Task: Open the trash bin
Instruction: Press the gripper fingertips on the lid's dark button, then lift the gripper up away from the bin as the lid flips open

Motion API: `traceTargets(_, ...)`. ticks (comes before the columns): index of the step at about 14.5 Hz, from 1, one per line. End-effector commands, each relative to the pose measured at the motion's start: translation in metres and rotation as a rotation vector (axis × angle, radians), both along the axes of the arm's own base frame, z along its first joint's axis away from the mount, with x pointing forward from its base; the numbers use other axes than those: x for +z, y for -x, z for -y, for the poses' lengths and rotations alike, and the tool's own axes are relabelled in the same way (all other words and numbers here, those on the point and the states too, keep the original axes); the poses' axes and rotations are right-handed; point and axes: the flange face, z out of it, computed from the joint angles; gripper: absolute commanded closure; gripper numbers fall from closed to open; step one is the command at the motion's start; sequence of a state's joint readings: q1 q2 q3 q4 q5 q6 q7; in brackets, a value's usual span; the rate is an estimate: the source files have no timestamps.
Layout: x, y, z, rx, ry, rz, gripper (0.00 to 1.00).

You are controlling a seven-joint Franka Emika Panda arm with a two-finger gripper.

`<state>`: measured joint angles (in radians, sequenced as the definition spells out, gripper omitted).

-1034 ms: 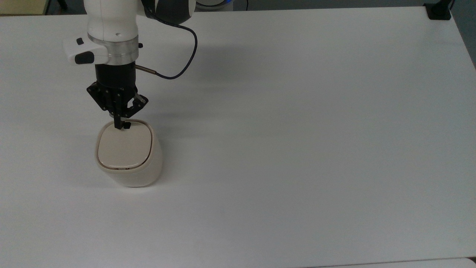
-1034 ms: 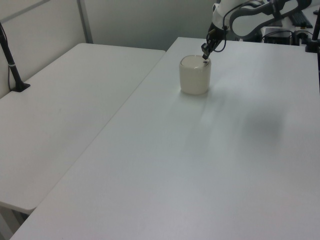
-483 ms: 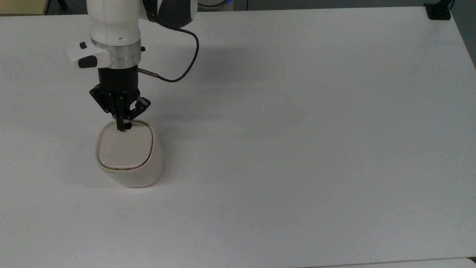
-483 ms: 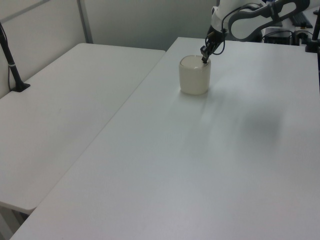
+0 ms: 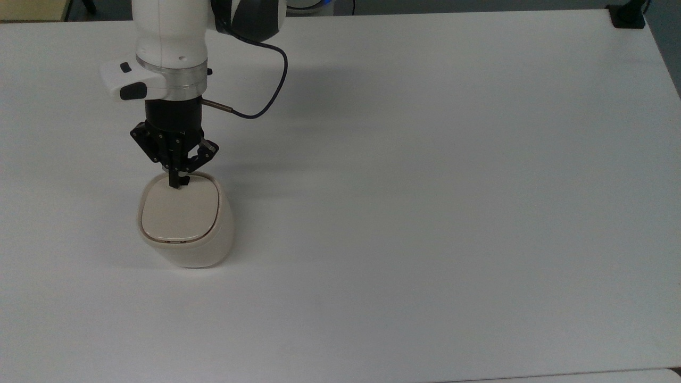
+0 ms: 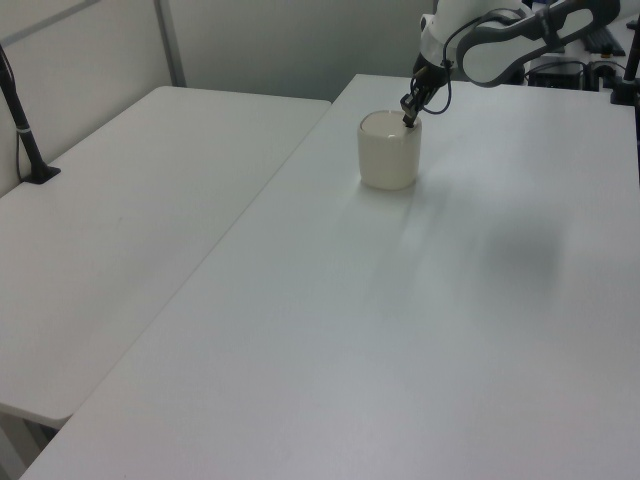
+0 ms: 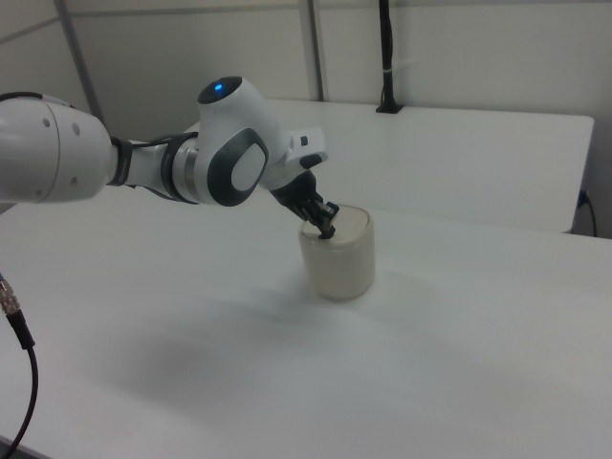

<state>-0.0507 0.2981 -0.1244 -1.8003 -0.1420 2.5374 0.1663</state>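
Hand (image 5: pixel 177 182) pressed together, tips on trash bin (image 5: pixel 186 226) lid's far edge. Lid flat, closed. On white table (image 5: pixel 425 186).

A broad, plain white rectangular table (image 5: pixel 425 186) carries a small cream-beige, rounded-square plastic trash bin (image 5: pixel 186 223) with its flat lid down, standing at the left of the top view.

Top view looks steeply down on my white table (image 5: pixel 425 186). Left view sits far off, raised, facing my arm. Right view is nearer, opposite. All share the small cream-beige plastic trash bin (image 5: pixel 183 223).
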Motion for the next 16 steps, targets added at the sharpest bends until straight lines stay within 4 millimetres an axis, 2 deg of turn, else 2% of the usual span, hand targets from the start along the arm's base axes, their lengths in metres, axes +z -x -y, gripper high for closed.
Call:
traceTargets(1,-0.021,0.002,-0.007,-0.016,-0.016,-0.021,1.00)
traceTargets(5,0.030,0.004,-0.005,-0.116,-0.061,0.070,1.00)
traceTargets(7,0.058,0.007,-0.008,-0.142,-0.081,0.057,1.00)
traceTargets(10,0.112,0.021,-0.013,-0.178,-0.156,0.028,1.00)
traceTargets(14,0.169,0.057,-0.040,-0.160,-0.194,-0.071,1.00)
traceTargets(16,0.187,0.080,-0.066,-0.126,-0.201,-0.146,1.00)
